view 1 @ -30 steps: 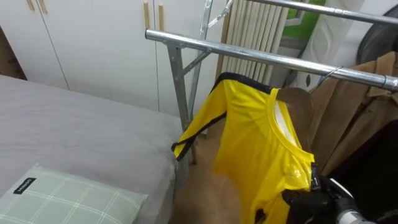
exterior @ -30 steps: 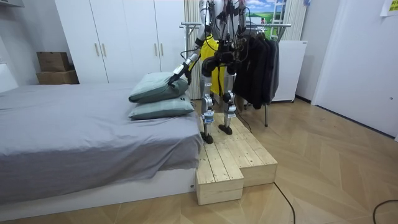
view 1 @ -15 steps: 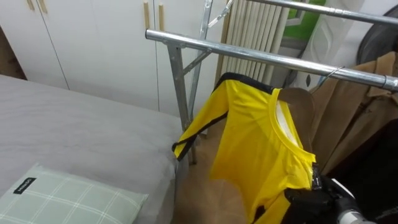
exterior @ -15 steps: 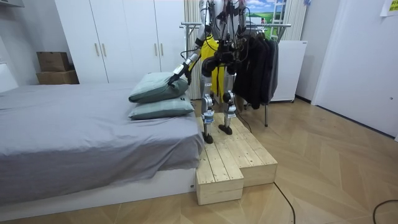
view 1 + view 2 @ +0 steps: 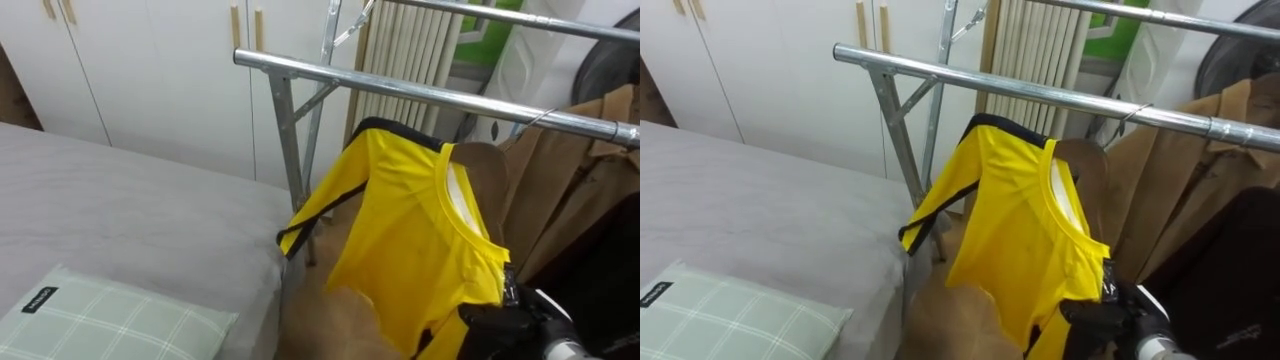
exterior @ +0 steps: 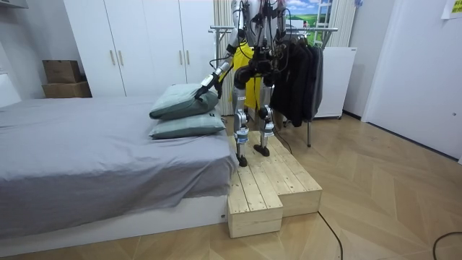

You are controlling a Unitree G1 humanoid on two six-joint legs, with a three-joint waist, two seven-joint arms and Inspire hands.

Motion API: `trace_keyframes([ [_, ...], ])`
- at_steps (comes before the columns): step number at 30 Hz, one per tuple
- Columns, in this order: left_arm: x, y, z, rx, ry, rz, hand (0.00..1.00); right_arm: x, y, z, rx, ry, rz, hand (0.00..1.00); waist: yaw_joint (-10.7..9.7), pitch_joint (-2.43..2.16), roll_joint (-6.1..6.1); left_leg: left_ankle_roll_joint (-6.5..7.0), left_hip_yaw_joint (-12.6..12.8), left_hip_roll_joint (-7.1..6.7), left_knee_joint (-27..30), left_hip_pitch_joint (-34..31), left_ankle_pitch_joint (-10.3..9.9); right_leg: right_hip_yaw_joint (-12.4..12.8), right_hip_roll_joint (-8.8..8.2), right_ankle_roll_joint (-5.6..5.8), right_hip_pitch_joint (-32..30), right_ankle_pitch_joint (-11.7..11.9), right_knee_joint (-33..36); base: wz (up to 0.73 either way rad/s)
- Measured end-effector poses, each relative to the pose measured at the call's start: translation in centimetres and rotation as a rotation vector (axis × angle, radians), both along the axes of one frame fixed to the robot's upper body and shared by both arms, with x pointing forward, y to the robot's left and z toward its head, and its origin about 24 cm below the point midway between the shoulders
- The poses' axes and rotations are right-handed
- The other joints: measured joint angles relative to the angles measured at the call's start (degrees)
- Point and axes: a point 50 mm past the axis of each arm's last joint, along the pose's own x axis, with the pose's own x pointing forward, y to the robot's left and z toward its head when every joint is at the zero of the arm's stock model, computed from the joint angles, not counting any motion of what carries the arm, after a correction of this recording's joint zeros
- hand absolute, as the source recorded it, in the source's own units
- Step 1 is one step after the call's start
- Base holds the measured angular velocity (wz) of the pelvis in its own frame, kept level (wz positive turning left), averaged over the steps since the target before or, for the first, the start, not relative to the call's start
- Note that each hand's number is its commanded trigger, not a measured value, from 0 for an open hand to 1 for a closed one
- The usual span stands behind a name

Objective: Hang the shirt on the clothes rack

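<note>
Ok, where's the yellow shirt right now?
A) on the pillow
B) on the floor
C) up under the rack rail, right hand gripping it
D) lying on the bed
C: the yellow shirt is up just below the metal rail, with the right hand closed on its shoulder.

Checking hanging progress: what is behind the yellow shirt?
A brown garment hangs behind the yellow shirt from the metal rail, with a white radiator further back. The shirt covers that garment's lower part.
</note>
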Motion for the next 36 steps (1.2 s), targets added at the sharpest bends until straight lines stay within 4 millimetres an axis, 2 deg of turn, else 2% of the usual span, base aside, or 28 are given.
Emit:
trace_keyframes([
  [2, 0.0, 0.0, 0.0, 0.0, 0.002, 0.0, 0.0, 0.0, 0.0, 0.0, 0.001, 0.001, -0.007, 0.0, 0.0, 0.06, 0.08, 0.01, 0.0, 0.0, -0.01, 0.18, -0.02, 0.02, 0.01, 0.0, 0.21, 0.0, -0.06, 0.0],
  [3, -0.1, 0.0, 0.0, 0.0, 0.003, 0.001, 0.0, -0.1, -0.1, -0.1, 0.001, 0.003, -0.013, 1.0, 0.0, 0.08, 0.14, -0.04, 0.02, 0.01, -0.01, 0.29, -0.09, 0.03, 0.02, 0.04, 0.31, -0.04, -0.06, 0.0],
  [26, -0.2, -0.1, -0.1, 0.008, 0.006, 0.0, 0.0, -0.1, -0.1, -0.1, 0.015, -0.002, -0.034, 1.0, -0.01, 0.04, 0.32, -0.1, 0.16, 0.02, 0.03, 0.29, -0.15, 0.1, 0.05, -0.1, 0.29, 0.05, -0.06, 0.0],
  [28, -0.3, -0.1, -0.2, 0.007, 0.007, 0.001, 0.0, -0.1, 0.0, -0.1, 0.017, -0.001, -0.034, 0.12, -0.01, 0.03, 0.35, -0.09, 0.17, 0.02, 0.04, 0.29, -0.16, 0.09, 0.04, -0.09, 0.28, 0.04, -0.06, 0.0],
  [29, -0.2, -0.1, -0.2, 0.007, 0.006, 0.0, 0.0, -0.1, 0.0, -0.1, 0.019, -0.001, -0.036, 0.0, -0.01, 0.02, 0.34, -0.1, 0.17, 0.02, 0.05, 0.25, -0.16, 0.05, 0.04, -0.09, 0.25, 0.04, -0.03, 0.0],
  [36, -0.2, -0.1, -0.2, 0.008, 0.004, 0.0, 0.0, -0.3, 0.9, -0.8, 0.172, -0.021, -0.115, 0.0, 0.08, -0.05, 0.42, -0.07, 0.16, 0.05, 0.27, 0.37, -0.23, -0.05, 0.01, -0.08, 0.55, 0.03, -0.09, 0.0],
])
